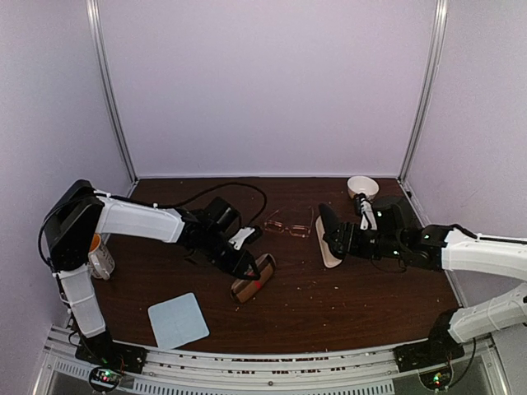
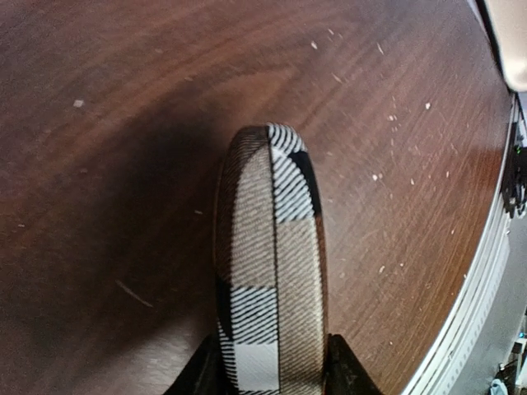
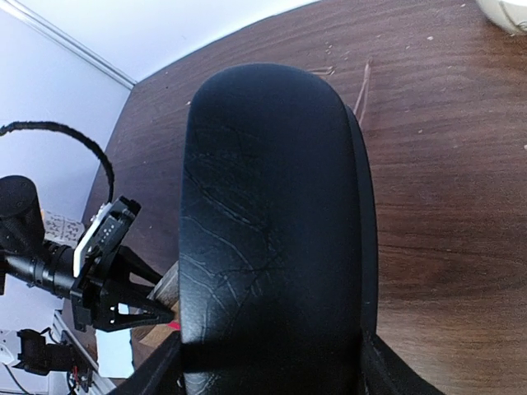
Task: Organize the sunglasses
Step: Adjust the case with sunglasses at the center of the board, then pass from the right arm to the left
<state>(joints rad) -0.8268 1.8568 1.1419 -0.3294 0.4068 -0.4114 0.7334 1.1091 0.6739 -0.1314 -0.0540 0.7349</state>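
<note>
Right hand (image 3: 272, 374) on black case (image 3: 272, 206), left hand (image 2: 272, 377) on plaid case (image 2: 272, 247), sunglasses (image 1: 288, 226) faint

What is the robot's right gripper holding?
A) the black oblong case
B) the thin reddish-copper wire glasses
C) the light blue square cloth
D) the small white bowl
A: in the right wrist view the black oblong case sits clamped between the fingers of the right gripper, while the thin reddish-copper wire glasses lie loose on the dark wooden table.
</note>
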